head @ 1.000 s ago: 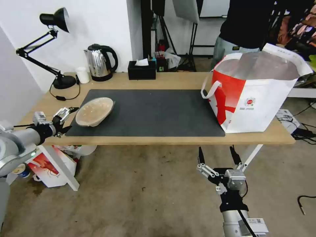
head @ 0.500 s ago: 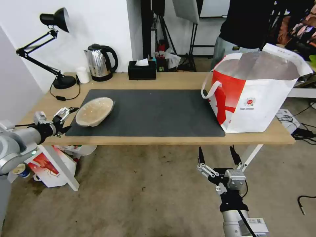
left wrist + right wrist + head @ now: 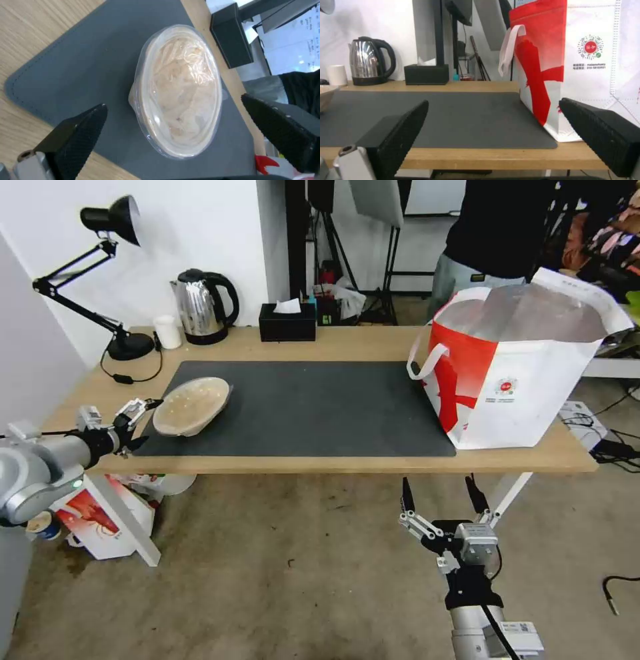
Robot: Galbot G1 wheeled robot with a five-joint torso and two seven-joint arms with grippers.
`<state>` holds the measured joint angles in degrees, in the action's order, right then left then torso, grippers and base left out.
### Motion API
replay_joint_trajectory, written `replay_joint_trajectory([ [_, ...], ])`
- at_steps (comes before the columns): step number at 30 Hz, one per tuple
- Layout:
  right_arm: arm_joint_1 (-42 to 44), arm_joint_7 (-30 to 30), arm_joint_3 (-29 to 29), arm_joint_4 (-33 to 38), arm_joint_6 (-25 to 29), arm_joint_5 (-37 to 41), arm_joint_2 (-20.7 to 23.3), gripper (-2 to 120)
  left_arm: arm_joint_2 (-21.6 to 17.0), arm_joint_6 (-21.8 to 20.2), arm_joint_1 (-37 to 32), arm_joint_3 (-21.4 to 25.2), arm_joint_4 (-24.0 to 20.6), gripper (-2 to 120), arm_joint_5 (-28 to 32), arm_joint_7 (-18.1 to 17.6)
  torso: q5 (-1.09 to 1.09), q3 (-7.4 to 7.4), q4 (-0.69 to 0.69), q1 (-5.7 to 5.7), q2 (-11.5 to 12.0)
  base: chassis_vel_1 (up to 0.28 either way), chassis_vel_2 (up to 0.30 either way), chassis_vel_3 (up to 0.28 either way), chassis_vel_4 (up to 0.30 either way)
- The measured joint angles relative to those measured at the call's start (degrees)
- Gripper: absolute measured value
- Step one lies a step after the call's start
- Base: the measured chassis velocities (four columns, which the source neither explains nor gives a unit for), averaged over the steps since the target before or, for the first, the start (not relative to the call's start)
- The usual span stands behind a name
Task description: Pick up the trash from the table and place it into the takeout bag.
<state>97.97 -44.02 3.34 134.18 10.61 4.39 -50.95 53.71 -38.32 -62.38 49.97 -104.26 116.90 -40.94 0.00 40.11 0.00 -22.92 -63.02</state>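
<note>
Nearest the camera, the right claw point(image 3: 440, 499) hangs in front of the worktop point(image 3: 347, 463), higher than its top, its forearm rising straight from the robot's body and its two black fingers spread wide and pointing up; it holds nothing. The left arm reaches in from the robot's left side, roughly level with the worktop, the forearm pointing toward the near left corner of the dark-grey mat point(image 3: 313, 407). The left claw point(image 3: 138, 423) is spread wide and empty, just beside the shallow tan bowl point(image 3: 192, 405) and apart from it. The bowl sits tilted on the mat's left end. Further along, at the right end, the takeout bag point(image 3: 527, 380) stands upright and open. At the back stand a steel kettle point(image 3: 200, 307) and a black tissue box point(image 3: 287, 323).
</note>
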Motion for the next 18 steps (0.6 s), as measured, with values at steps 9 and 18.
replay_joint_trajectory([
  [9, 0.0, 0.0, 0.0, 0.0, 0.0, 0.0, 0.0, 100, -0.6, 0.0, 1.1, -1.0, 1.4, 100, -0.2, 0.1, 0.0, 0.0, 0.01, 0.0, 0.0, 0.0, 0.0, 0.0, 0.0],
  [18, 0.0, 0.0, 0.0, 0.0, 0.0, 0.0, 0.0, 100, -0.5, 0.0, 1.8, -1.9, 2.1, 100, -0.2, 0.1, 0.0, 0.0, 0.0, 0.0, 0.0, 0.0, 0.0, 0.0, 0.0],
])
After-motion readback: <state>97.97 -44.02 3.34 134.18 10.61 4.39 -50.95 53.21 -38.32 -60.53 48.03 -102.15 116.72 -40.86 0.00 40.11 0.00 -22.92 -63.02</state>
